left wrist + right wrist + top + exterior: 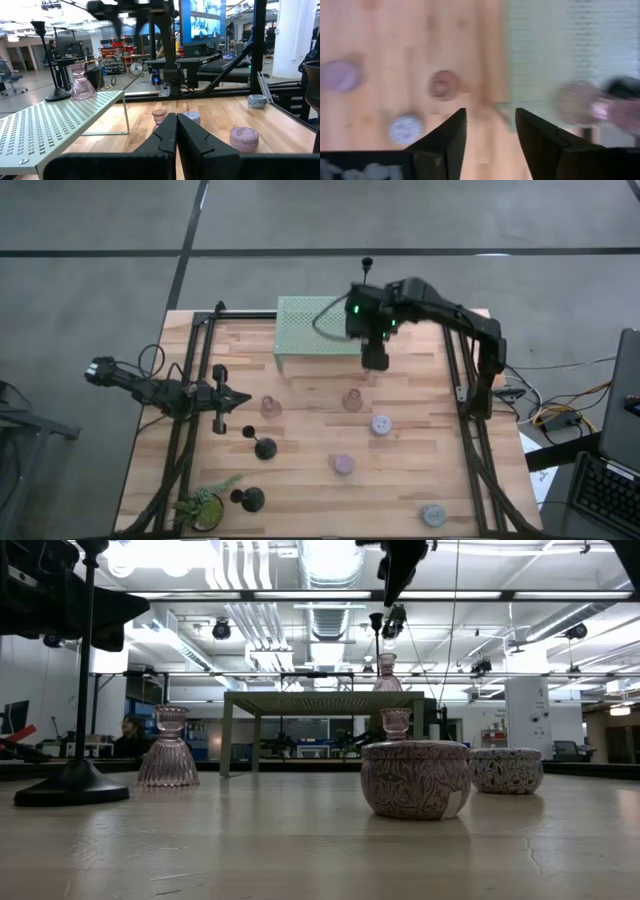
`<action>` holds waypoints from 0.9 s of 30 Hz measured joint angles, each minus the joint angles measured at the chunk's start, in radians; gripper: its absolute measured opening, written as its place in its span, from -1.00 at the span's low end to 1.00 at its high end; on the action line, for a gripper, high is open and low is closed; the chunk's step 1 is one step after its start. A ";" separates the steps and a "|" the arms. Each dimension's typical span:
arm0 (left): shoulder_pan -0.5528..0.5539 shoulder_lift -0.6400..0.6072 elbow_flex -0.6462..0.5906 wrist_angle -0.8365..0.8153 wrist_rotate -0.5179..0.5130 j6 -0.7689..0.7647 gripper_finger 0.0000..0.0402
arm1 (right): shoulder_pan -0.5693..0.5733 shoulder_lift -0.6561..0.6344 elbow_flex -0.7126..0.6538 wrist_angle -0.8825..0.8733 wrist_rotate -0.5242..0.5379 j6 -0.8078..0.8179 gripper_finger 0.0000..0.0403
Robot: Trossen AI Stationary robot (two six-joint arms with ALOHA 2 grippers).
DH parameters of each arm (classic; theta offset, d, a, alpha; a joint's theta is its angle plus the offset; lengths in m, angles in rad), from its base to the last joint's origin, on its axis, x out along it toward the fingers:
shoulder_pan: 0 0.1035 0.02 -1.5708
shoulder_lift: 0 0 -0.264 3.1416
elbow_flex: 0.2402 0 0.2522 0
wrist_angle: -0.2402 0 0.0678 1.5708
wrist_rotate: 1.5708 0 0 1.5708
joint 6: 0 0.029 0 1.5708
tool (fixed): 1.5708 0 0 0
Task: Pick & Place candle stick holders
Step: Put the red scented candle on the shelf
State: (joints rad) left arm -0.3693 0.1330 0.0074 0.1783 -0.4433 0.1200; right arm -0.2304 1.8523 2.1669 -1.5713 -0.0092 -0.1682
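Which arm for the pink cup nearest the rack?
Right. Its end effector hangs open at the rack's front edge, right by that pink cup. The left end effector sits shut, farther off.

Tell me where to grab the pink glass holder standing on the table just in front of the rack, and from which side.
Probably grip the pink glass holder at its narrow neck, just under the small cup and above the flared skirt. It stands upright with bare table around it, so come straight down from above with one finger on each side. The open right gripper, over the near edge of the rack, is closest.
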 joint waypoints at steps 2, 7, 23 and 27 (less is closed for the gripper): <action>0.000 0.000 0.000 0.000 0.000 0.000 -0.93 | 0.048 -0.007 -0.021 0.000 -0.018 0.028 -0.07; 0.000 0.000 0.000 0.000 0.000 0.000 -0.93 | 0.159 -0.064 -0.121 0.001 -0.017 0.085 0.22; 0.000 0.000 0.000 0.000 0.000 0.000 -0.93 | 0.379 -0.250 -0.757 0.339 -0.015 0.248 0.81; 0.000 0.000 0.000 0.000 0.000 0.000 -0.93 | 0.387 -0.260 -0.868 0.431 -0.017 0.251 0.82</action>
State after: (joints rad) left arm -0.3694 0.1330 0.0074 0.1783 -0.4431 0.1200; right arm 0.1561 1.5921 1.2993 -1.1407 -0.0259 0.0828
